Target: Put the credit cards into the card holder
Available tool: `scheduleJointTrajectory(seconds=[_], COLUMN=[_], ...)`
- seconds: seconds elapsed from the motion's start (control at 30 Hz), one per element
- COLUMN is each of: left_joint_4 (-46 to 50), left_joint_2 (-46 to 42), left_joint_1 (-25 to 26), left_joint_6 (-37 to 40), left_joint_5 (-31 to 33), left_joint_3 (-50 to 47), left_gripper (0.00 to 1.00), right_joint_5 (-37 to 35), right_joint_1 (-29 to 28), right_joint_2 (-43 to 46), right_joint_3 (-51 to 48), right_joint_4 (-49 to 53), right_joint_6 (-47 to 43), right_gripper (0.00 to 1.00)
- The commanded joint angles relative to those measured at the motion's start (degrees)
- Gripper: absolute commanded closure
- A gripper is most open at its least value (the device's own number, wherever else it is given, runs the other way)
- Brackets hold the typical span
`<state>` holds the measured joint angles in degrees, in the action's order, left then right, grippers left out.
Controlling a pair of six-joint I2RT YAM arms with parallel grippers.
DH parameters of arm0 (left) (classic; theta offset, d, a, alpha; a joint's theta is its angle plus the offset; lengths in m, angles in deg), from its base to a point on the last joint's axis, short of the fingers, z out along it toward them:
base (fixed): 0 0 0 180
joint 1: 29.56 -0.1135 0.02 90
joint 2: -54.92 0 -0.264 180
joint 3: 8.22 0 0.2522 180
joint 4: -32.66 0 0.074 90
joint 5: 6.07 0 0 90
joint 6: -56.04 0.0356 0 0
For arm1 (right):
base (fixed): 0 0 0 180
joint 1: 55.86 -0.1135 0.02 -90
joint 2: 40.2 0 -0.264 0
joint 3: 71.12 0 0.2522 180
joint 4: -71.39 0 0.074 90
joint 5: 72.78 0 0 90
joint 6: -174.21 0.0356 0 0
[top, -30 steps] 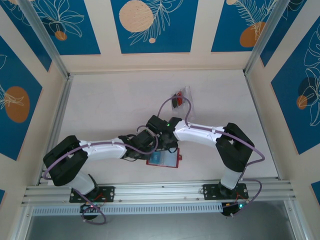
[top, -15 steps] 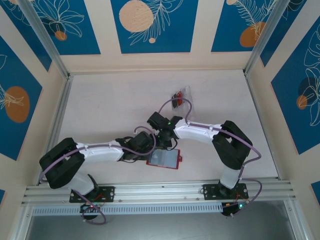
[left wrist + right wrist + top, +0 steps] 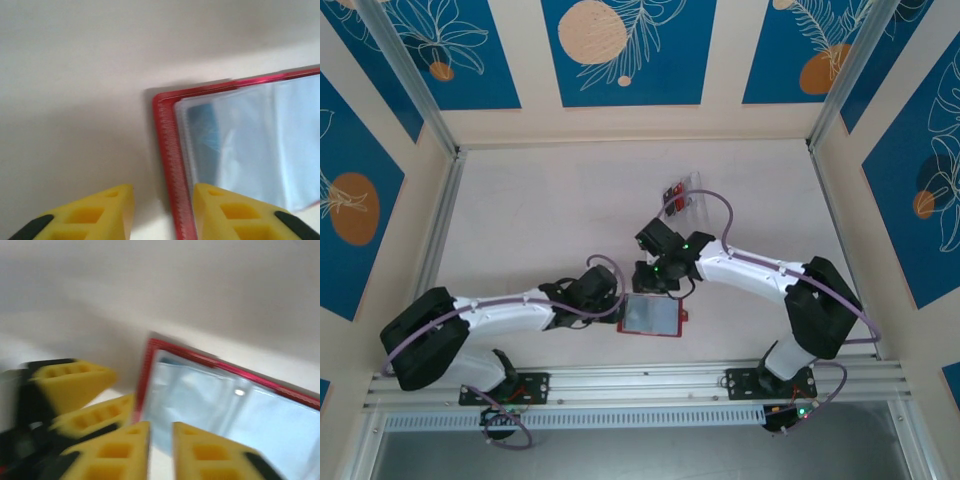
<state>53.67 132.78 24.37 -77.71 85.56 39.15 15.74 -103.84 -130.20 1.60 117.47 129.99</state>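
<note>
Find the card holder (image 3: 650, 316) open flat by the table's (image 3: 540, 230) front edge, long axis left-right, left border between the parted tips of the left gripper (image 3: 163, 196). Note the right gripper (image 3: 161, 431) nearly closed, empty, near its far edge, with credit cards (image 3: 672, 196) well beyond.

Left gripper (image 3: 162, 200) pointing down at pale table (image 3: 75, 100), yellow fingers (image 3: 107, 210) standing apart. Card holder (image 3: 167, 150) lying open, red edge running into gap between fingers. Clear sleeves (image 3: 255, 150) facing up, bluish card (image 3: 202, 130) showing through, blurred.
</note>
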Motion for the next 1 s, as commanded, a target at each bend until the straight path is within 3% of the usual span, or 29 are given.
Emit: scheduleJointTrajectory(seconds=[0.0, 0.1, 0.37, 0.53, 0.8, 0.97], left_joint_4=[0.2, 0.4, -0.8, -1.0, -0.6, -0.4], left_joint_2=[-2.3, -1.0, 7.3, 10.5, 12.2, 11.4], left_joint_1=[0.5, 0.6, 0.7, 0.7, 0.6, 0.6], left_joint_6=[3.8, 5.3, 7.3, 6.6, 4.5, 4.4], left_joint_5=[-2.1, -3.6, -5.4, -3.8, -1.5, -1.0], left_joint_3=[0.9, 2.1, 6.2, 6.9, 6.9, 6.2], left_gripper=[0.6, 0.55, 0.52, 0.53, 0.61, 0.61], right_joint_5=[-0.1, -0.2, -3.3, -6.6, -5.6, -5.1], right_joint_1=[-0.2, -0.1, -0.9, -0.4, 1.6, 3.5], right_joint_2=[-1.2, -2.8, -8.9, -12.8, -14.5, -14.1], right_joint_3=[-4.5, -6.1, -5.1, -2.9, -1.3, -0.1], right_joint_4=[1.8, 0.8, -0.1, -1.0, -4.4, -4.2], right_joint_6=[1.8, 2.7, 1.5, -3.9, -10.7, -13.8], right_gripper=[0.92, 0.97, 0.98, 0.99, 0.99, 0.99])
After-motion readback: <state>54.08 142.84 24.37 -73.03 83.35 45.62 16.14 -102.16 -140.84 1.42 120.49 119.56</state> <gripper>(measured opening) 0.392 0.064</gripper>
